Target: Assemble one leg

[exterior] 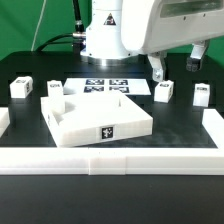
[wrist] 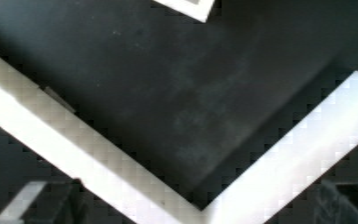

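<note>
Leg lying flat, long axis horizontal, gripper (exterior: 175, 63) nearby, jaws spread

Your matt black counter (exterior: 180, 120), faintly grainy in the wrist view, carries smooth white plastic: four legs (exterior: 164, 91) and the square panel (exterior: 85, 118), below the glossy white shell of the arm (exterior: 165, 25).

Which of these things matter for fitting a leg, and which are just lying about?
For the job, from the exterior view's left: first leg, second leg, third leg, fourth leg; square panel; gripper, open, empty.
Lying about: marker board; white border wall.
</note>
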